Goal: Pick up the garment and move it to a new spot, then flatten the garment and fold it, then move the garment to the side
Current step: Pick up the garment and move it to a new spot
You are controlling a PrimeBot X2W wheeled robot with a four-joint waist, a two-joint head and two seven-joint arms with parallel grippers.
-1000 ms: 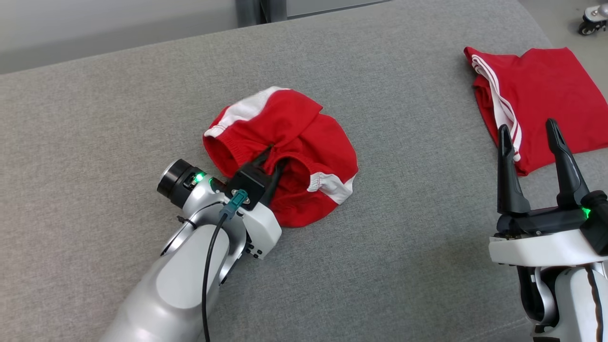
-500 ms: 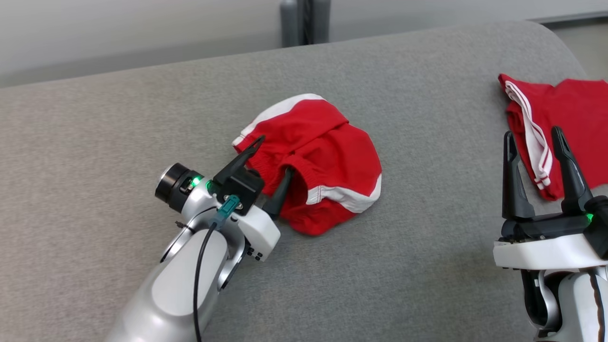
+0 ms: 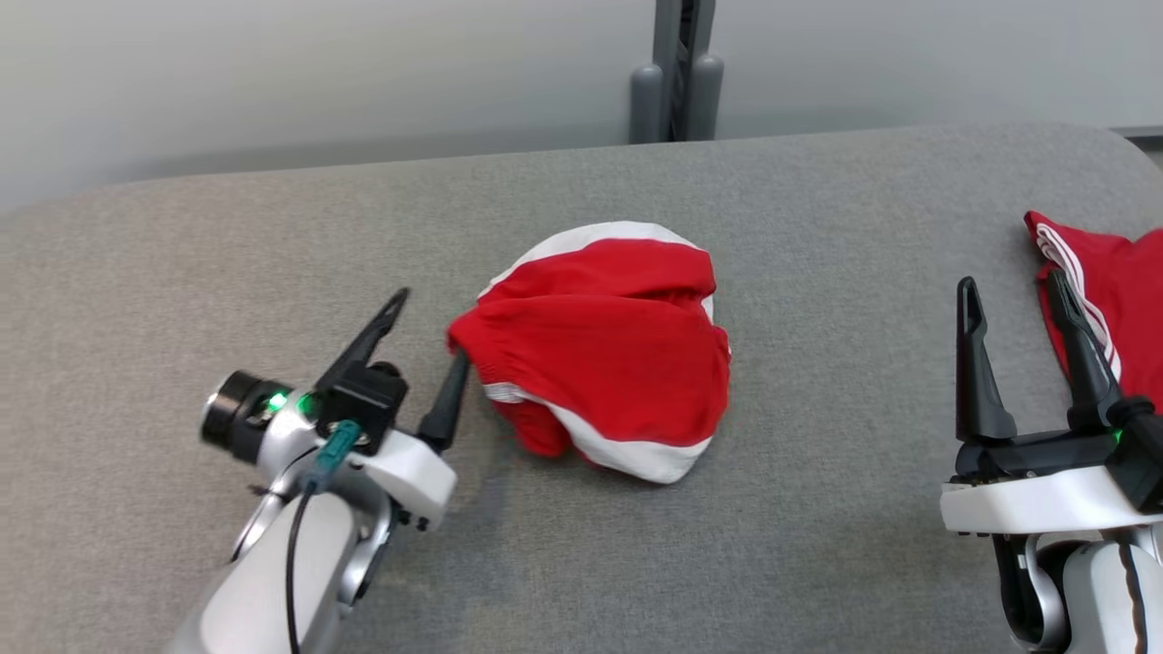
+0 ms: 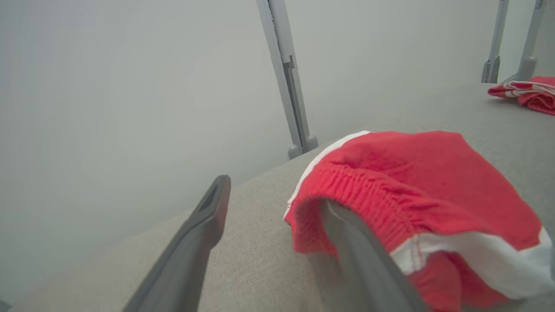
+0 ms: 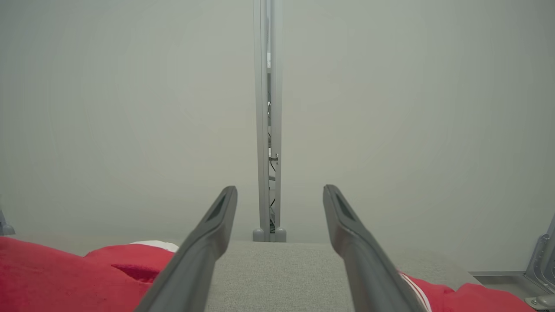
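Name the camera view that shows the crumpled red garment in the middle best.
Head view: the whole garment lies in sight on the grey surface, white trim included. The left wrist view shows its waistband edge up close but cropped. The right wrist view catches a red strip at lower left, probably it.

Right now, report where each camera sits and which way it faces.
Head view: on the head, facing forward and down at the grey surface; shorts central, left hand and right hand open.
Left wrist view: on the left wrist, low, along its fingers toward the shorts and wall.
Right wrist view: on the right wrist, along its fingers toward the wall and a post.
Shared: head and left wrist views both show the shorts and a second garment.
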